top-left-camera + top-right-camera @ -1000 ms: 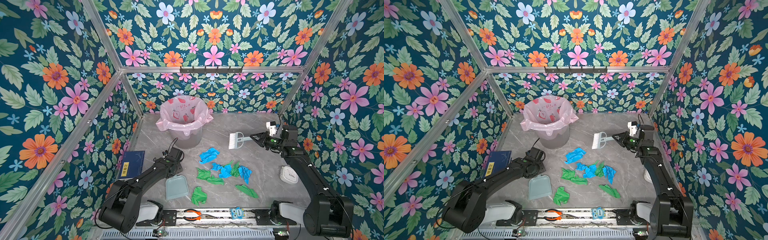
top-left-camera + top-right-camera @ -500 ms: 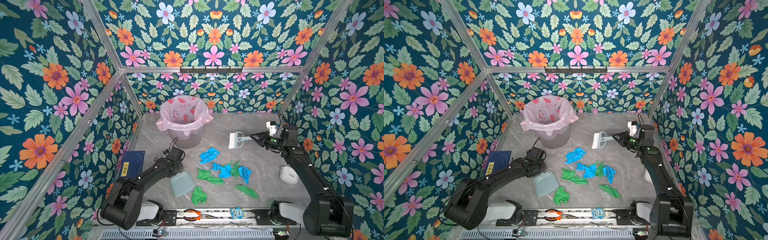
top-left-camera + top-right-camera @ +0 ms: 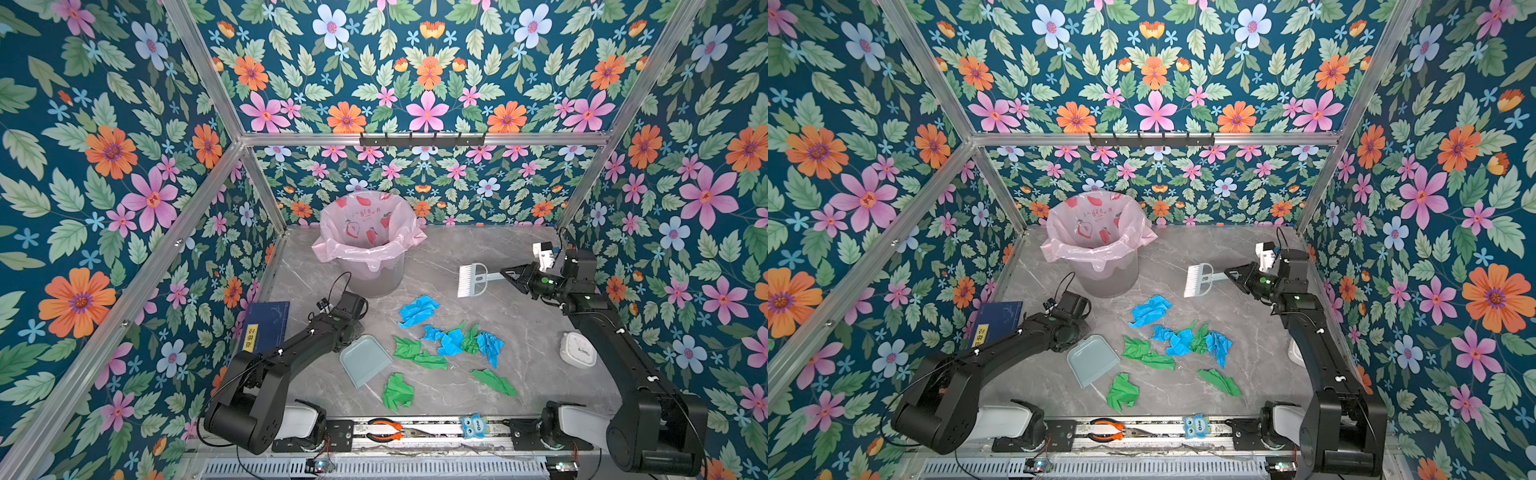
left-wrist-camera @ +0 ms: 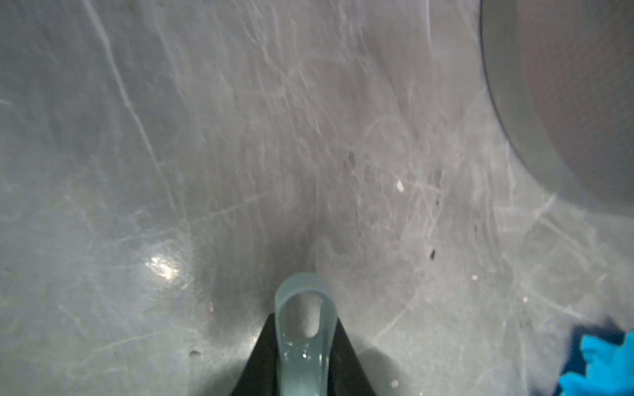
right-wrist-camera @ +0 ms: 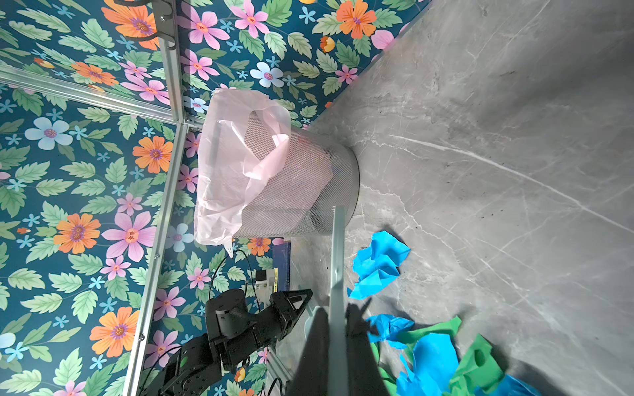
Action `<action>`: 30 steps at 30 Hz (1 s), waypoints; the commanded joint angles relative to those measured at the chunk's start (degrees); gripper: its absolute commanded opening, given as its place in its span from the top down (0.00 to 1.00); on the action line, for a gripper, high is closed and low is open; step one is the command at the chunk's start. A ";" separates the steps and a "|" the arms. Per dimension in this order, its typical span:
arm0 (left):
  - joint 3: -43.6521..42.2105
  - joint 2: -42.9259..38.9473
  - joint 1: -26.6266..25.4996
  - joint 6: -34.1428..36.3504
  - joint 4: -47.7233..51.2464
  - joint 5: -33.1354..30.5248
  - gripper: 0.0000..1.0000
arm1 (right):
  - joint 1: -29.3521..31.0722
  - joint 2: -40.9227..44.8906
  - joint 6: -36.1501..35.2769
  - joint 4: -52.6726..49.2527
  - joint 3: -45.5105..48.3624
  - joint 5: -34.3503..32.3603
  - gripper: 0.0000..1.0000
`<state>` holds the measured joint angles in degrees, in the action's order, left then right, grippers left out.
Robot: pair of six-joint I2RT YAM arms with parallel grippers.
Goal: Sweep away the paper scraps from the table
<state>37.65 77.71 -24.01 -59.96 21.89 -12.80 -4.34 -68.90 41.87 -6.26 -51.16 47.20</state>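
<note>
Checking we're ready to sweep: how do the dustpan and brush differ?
The dustpan is a pale teal scoop; the brush has white bristles. The dustpan sits low beside the scraps; the brush hangs behind them, clear. Both are gripped by the handle: dustpan in left tool, brush in right tool.

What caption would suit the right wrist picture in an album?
Right tool holding a pale grey brush handle near crumpled blue and green paper scraps, pink-lined mesh wastebasket beyond.

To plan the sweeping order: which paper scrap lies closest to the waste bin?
The big blue scrap lying alone in front of the bin; the other blue and green scraps lie clustered farther from it.
</note>
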 commanded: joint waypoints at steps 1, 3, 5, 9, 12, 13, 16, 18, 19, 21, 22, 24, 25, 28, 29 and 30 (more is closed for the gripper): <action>1.48 0.13 0.27 -5.30 0.44 -5.33 1.00 | 0.03 0.44 0.10 0.54 -0.27 0.17 1.00; 2.19 -0.02 0.43 -7.88 0.61 -6.93 1.00 | 0.03 0.48 0.11 0.59 -0.35 0.16 1.00; 2.31 -0.18 0.91 -10.15 -0.31 -7.74 1.00 | 0.03 0.53 0.17 0.58 -0.43 0.17 1.00; 1.16 0.35 2.47 -15.25 -2.40 -7.80 1.00 | -0.06 0.79 0.23 0.59 -0.44 0.17 1.00; -1.35 -0.89 2.81 -21.55 -4.21 -8.12 1.00 | -0.06 0.95 0.21 0.69 -0.35 0.30 1.00; -2.25 -1.68 2.83 -23.62 -5.01 -8.55 1.00 | -0.06 0.96 0.26 0.79 -0.24 0.41 1.00; -4.27 -4.25 2.80 -28.85 -5.63 -9.42 0.99 | -0.06 1.04 0.23 0.91 -0.06 0.39 1.00; -5.07 -6.35 2.80 -31.16 -5.84 -10.91 0.95 | -0.06 0.94 0.33 1.24 0.18 0.61 1.00; -5.29 -7.58 2.70 -31.57 -5.92 -11.82 0.90 | -0.06 0.96 0.46 1.38 0.18 0.74 1.00; -5.09 -9.40 2.74 -32.12 -5.15 -13.42 0.86 | -0.06 0.87 0.41 1.50 0.18 0.79 1.00; -4.81 -10.04 2.74 -32.40 -4.64 -13.99 0.77 | -0.06 0.81 0.42 1.51 0.18 0.83 1.00; -4.15 -10.55 2.82 -32.76 -3.77 -14.58 0.64 | -0.07 0.81 0.41 1.54 0.18 1.05 1.00; -3.91 -10.48 2.78 -32.72 -3.61 -14.71 0.60 | -0.06 0.92 0.48 1.52 0.18 0.94 1.00; -4.10 -9.59 2.78 -33.18 -4.42 -13.90 0.57 | -0.06 0.86 0.41 1.61 0.31 0.70 1.00; -4.56 -9.06 2.82 -33.77 -5.14 -13.20 0.56 | -0.06 0.76 0.42 1.58 0.29 0.87 1.00; -4.84 -8.65 2.76 -34.32 -5.42 -12.97 0.56 | -0.04 0.81 0.41 1.54 0.27 0.93 1.00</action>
<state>33.23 68.38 -21.30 -92.60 16.60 -25.52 -4.40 -68.10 42.09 -6.07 -50.92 47.62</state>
